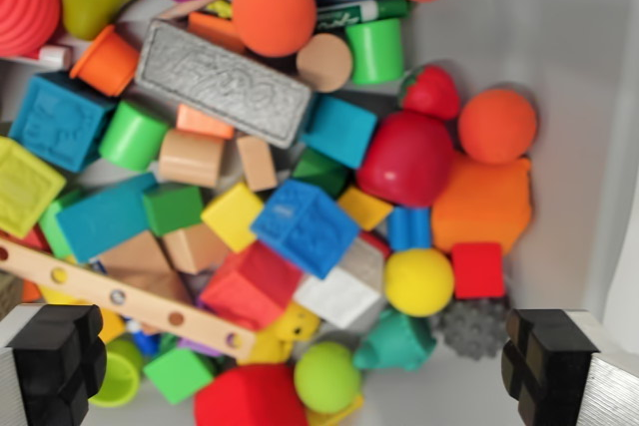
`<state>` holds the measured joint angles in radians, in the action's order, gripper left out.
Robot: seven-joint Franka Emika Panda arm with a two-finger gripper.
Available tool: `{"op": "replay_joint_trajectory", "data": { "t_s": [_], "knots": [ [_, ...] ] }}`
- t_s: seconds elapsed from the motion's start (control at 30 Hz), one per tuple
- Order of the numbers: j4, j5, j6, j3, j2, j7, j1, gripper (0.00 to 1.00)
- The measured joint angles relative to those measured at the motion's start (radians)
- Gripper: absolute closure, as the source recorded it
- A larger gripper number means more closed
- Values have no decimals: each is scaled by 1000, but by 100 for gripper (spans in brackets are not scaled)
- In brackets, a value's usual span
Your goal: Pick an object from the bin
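Hovering wide open and empty over the bin [589, 97], the gripper [305, 361] is seen with a lime-green ball [326, 377] lying right between its fingers, amid blocks, a yellow ball [418, 281] just ahead.

White bin [559, 77] heaped with bright toys, blue embossed block [306, 226] tilted at the pile's centre, grey embossed bar [222, 83] up-left of it, yellow ball [419, 281] lower right, red dome [407, 158] upper right
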<state>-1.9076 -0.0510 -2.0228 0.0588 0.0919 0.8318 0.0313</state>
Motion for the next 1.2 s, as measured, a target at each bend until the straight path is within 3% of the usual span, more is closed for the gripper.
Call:
{"op": "replay_joint_trajectory", "data": {
  "t_s": [1.2],
  "knots": [
    [-10,0,-14,-6,8,-38,-9,0]
  ]
}}
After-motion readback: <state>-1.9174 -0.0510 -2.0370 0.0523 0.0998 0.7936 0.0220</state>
